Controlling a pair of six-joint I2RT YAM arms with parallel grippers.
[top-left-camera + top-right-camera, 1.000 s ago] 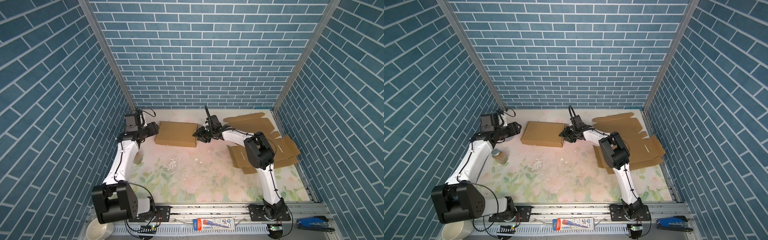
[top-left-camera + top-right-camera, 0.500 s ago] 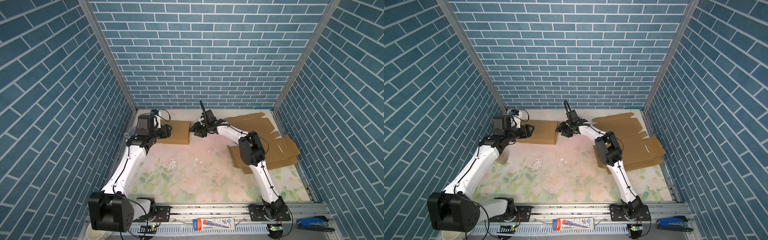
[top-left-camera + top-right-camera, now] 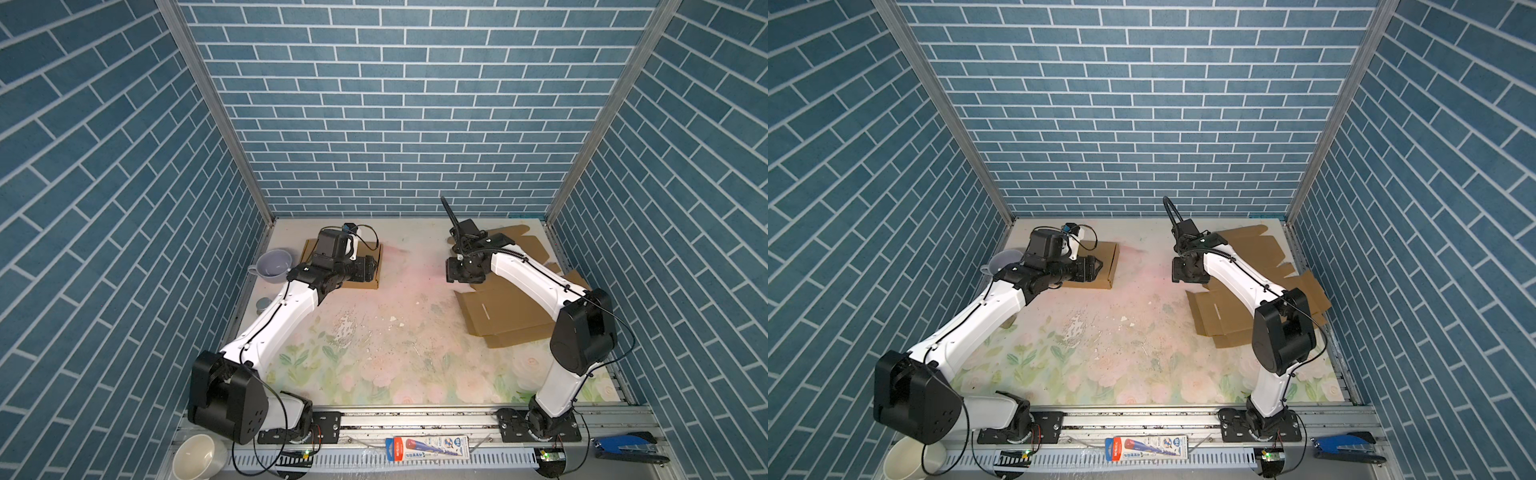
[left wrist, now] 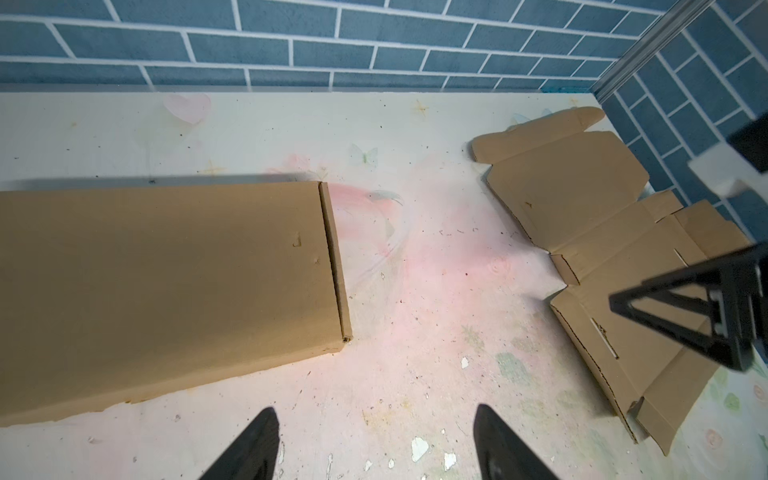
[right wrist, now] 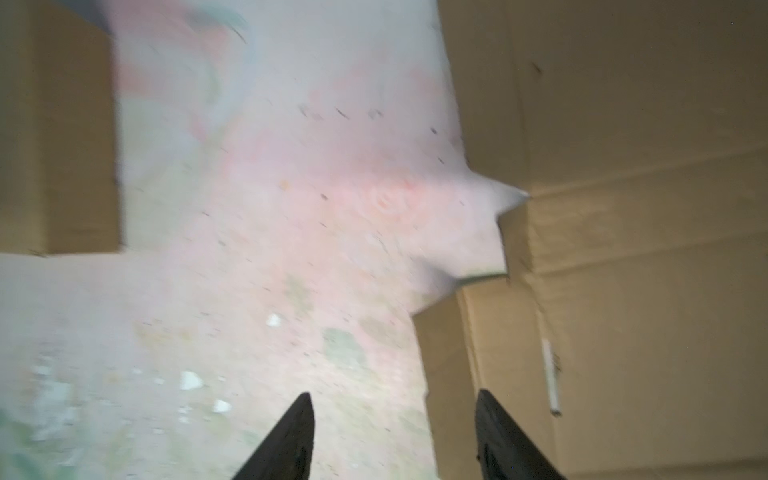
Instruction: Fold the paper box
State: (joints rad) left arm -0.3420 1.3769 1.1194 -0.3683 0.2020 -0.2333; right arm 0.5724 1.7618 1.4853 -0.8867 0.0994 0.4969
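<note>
The paper box (image 4: 166, 282) is lying closed and flat on the counter (image 3: 395, 361), toward its far left. It is showing as a plain brown slab with a creased flap edge running down its right end. The left pincer (image 4: 376, 413) is hovering near that end, its 2 fingers spread wide and gripping nothing. The right pincer (image 5: 395, 395) is hanging well apart from the box, likewise spread and empty, over the edge of the unfolded cardboard sheets (image 3: 507, 320).

Left arm (image 3: 286, 316) stretches far forward, left gripper (image 4: 376, 446) slanted down, jaws apart. Right arm (image 3: 528, 276) bends at the elbow, right gripper (image 5: 395, 436) tipped downward, jaws apart too.
</note>
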